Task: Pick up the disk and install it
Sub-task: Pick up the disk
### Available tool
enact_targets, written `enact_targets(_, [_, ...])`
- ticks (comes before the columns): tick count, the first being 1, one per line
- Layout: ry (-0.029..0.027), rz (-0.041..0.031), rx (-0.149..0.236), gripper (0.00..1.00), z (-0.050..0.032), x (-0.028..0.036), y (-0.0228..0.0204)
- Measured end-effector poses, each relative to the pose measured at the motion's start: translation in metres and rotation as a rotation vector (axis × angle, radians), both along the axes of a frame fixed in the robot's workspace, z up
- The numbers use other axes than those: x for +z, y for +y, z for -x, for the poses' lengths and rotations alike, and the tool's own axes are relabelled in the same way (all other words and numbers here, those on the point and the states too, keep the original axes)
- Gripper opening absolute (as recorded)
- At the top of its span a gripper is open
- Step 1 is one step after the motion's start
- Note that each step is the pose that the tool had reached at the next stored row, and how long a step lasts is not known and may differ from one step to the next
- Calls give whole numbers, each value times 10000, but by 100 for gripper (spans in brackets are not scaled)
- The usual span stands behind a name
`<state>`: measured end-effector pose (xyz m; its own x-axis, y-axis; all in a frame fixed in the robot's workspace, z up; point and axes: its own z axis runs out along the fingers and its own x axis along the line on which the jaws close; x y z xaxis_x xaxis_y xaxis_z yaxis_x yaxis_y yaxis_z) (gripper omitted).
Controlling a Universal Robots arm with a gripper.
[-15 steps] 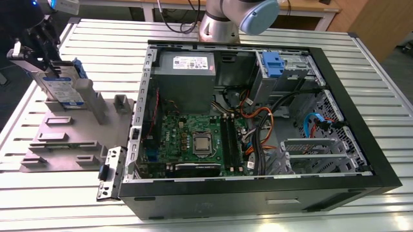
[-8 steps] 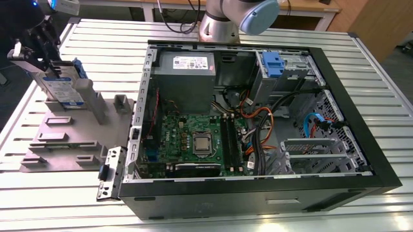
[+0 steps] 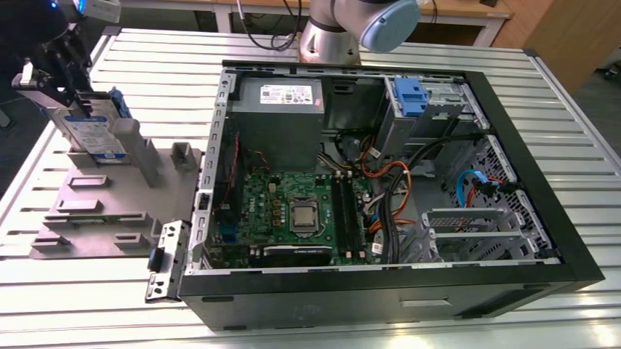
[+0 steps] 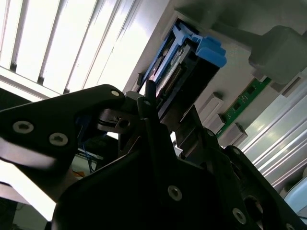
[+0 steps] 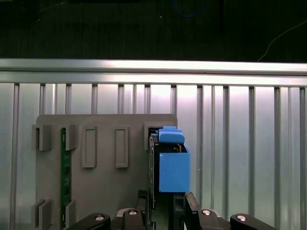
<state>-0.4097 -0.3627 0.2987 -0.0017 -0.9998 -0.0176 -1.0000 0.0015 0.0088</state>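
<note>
Engaging disk (image 5: pixel 173 170) — stands on edge in grey holder (image 5: pixel 103 191), immediately ahead of pincer (image 5: pixel 168 199). Pincer clamp state: cannot tell. Recommended — centre pincer square across disk, confirm firm hold, withdraw straight along slot to avoid binding.

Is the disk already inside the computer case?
No, the disk stands upright in the grey holder beside the case, on the exterior view's left.

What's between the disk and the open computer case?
The grey holder plate and its upright posts, in the exterior view, separate the disk from the computer case.
</note>
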Motion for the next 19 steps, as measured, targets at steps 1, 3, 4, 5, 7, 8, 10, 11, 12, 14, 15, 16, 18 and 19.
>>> enact_targets(1, [0, 0, 0, 42, 0, 0, 0])
enact_targets(3, [5, 6, -1, 42, 0, 9, 0])
enact_targets(4, [3, 12, -1, 42, 0, 15, 0])
enact_targets(5, [-1, 18, 0, 42, 0, 16, 0])
enact_targets(7, [-2, 68, -16, 42, 0, 15, 1])
enact_targets(8, [0, 82, -103, 42, 0, 15, 0])
enact_targets(10, [2, 95, -190, 42, 0, 16, 0])
enact_targets(11, [2, 95, -192, 42, 0, 16, 0])
enact_targets(12, [1, 95, -193, 42, 0, 16, 1])
enact_targets(14, [1, 95, -196, 42, 0, 15, 9])
enact_targets(15, [1, 95, -194, 42, 0, 15, 9])
enact_targets(16, [1, 95, -193, 42, 0, 15, 9])
enact_targets(18, [2, 95, -193, 42, 0, 15, 11])
enact_targets(19, [1, 95, -192, 42, 0, 15, 12])
